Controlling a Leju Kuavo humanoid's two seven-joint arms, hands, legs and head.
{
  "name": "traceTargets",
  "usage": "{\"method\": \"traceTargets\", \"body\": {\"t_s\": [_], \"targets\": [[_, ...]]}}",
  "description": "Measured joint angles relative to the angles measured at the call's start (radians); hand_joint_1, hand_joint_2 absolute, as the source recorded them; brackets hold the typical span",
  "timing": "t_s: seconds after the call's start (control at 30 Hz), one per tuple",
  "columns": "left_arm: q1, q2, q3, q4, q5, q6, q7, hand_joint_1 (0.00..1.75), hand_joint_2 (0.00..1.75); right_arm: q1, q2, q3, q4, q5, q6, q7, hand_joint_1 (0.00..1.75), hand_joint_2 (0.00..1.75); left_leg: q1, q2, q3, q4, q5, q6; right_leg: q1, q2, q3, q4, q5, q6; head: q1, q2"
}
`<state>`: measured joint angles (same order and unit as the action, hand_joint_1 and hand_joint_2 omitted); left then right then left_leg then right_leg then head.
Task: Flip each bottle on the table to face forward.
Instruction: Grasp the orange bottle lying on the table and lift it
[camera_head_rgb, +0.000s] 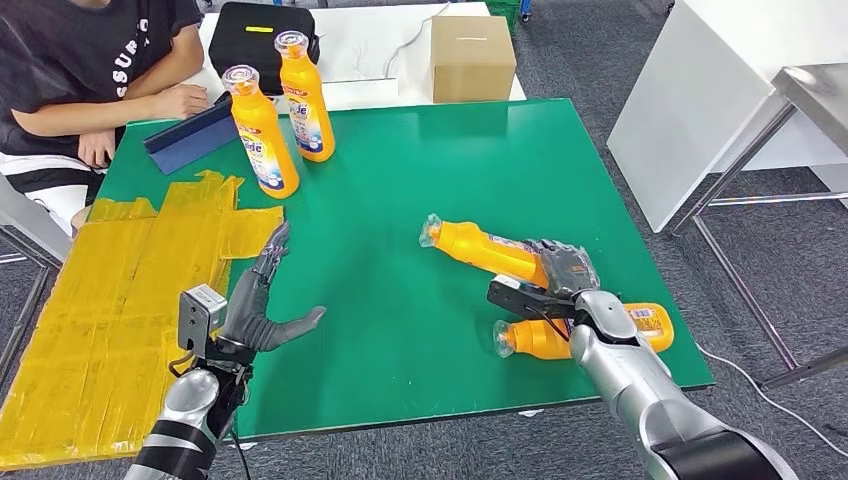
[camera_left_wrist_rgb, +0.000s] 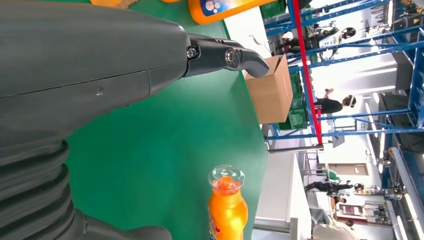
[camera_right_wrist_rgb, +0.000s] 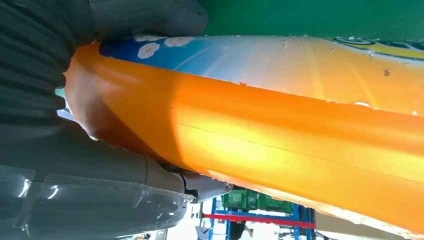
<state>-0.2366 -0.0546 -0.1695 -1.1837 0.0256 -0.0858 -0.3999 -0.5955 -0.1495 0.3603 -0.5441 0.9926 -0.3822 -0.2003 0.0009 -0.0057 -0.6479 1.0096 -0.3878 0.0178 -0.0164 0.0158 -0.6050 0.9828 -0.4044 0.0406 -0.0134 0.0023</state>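
My right hand (camera_head_rgb: 562, 275) grips the base of an orange bottle (camera_head_rgb: 485, 249) that lies tilted on the green table (camera_head_rgb: 420, 180), clear cap toward the left; up close the same orange bottle (camera_right_wrist_rgb: 280, 135) sits against my right hand (camera_right_wrist_rgb: 75, 160). A second orange bottle (camera_head_rgb: 545, 338) lies on its side just nearer, partly hidden by my right forearm. Two more orange bottles (camera_head_rgb: 262, 135) (camera_head_rgb: 305, 97) stand upright at the far left, labels showing. My left hand (camera_head_rgb: 260, 305) hovers open over the near left of the table, holding nothing; beyond my left hand (camera_left_wrist_rgb: 100, 75) lies a capped bottle (camera_left_wrist_rgb: 227, 205).
Yellow tape patches (camera_head_rgb: 130, 300) cover the table's left side. A person (camera_head_rgb: 80, 70) sits at the far left corner beside a blue folder (camera_head_rgb: 190, 135). A black case (camera_head_rgb: 255, 35) and a cardboard box (camera_head_rgb: 472, 57) stand behind the table. A white table (camera_head_rgb: 720, 90) stands right.
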Motion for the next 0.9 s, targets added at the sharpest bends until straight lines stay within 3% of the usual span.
{"method": "traceTargets", "body": {"t_s": [0.2,0.43,0.67,0.9], "targets": [[0.005,0.000,0.000,-0.010,0.000,0.001,0.002,0.00,1.75,0.029,0.014,-0.030,-0.038,-0.051,-0.055,-0.039,1.75,1.75,0.000,-0.001,-0.004,0.000,0.000,0.000,0.000,0.000,-0.003,0.000,0.000,0.000,0.000,0.000],[0.012,0.001,-0.006,-0.030,0.000,-0.003,0.027,0.00,1.75,0.117,0.083,-0.116,-0.211,-0.235,-0.157,-0.112,1.75,1.75,0.000,0.000,-0.005,0.000,0.000,0.000,0.000,0.000,-0.006,0.000,0.000,0.000,0.000,0.000],[-0.002,0.002,-0.048,-0.033,0.068,-0.074,0.080,0.00,1.75,0.212,0.174,-0.156,-0.421,-0.501,-0.043,-0.247,1.75,1.75,0.000,0.000,-0.007,0.000,0.000,0.000,0.000,0.000,-0.008,0.000,0.000,0.000,0.000,0.000],[-0.046,0.005,-0.114,-0.033,0.112,-0.084,0.108,0.00,1.75,0.259,0.240,-0.151,-0.557,-0.658,0.027,-0.288,1.75,1.75,0.000,0.000,-0.008,0.000,0.000,0.000,0.000,0.000,-0.008,0.000,0.000,0.000,0.000,0.000]]}}
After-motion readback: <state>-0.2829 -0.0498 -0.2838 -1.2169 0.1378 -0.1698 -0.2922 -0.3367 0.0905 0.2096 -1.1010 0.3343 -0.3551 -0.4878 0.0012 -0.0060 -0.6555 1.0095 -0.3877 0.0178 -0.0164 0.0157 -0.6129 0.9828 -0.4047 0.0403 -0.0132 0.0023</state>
